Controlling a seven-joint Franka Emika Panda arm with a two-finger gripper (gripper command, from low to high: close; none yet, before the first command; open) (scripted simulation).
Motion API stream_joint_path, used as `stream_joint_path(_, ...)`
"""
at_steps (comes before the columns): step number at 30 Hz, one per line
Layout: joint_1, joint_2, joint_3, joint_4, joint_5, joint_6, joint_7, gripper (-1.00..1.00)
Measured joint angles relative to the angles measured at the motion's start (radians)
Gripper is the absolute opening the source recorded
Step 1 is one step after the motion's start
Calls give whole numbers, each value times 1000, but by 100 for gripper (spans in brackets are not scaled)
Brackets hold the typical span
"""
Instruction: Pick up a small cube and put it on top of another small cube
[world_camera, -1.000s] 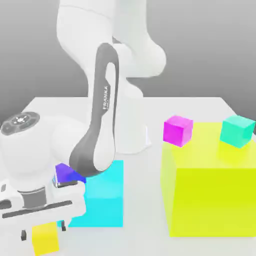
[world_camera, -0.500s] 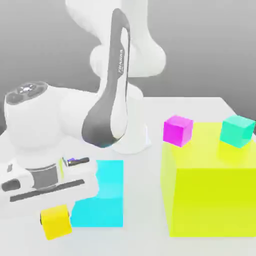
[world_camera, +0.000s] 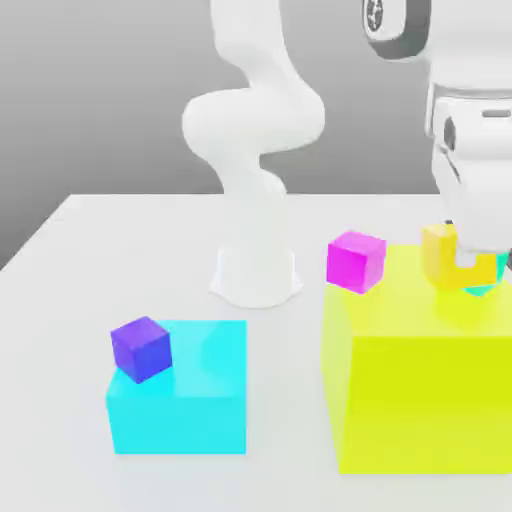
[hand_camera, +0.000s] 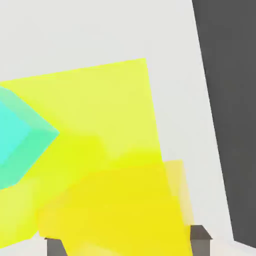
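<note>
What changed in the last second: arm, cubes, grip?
The gripper carried the small yellow cube from the table at the exterior view's lower left, up and across to the right; it now holds it beside the teal cube on the big yellow-green block. The cube stayed gripped. The magenta cube, purple cube and cyan block have not moved.

Small magenta cube (world_camera: 355, 260) sits on the big yellow-green block (world_camera: 420, 390), far-left corner in the exterior view. Small purple cube (world_camera: 141, 348) tops the large cyan block (world_camera: 190, 405), left on the white table (world_camera: 90, 260).
</note>
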Motion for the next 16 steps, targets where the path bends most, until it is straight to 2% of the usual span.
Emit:
stream_joint_path(2,43,-52,30,-18,-5,-35,-55,-100)
stream_joint_path(5,54,-35,47,-87,-6,51,-77,-100)
stream_joint_path(6,55,-23,49,-112,-6,88,-78,100)
stream_joint_path(12,55,-17,50,-124,-7,108,-78,100)
stream_joint_path(16,58,-59,45,-51,-10,-6,-78,100)
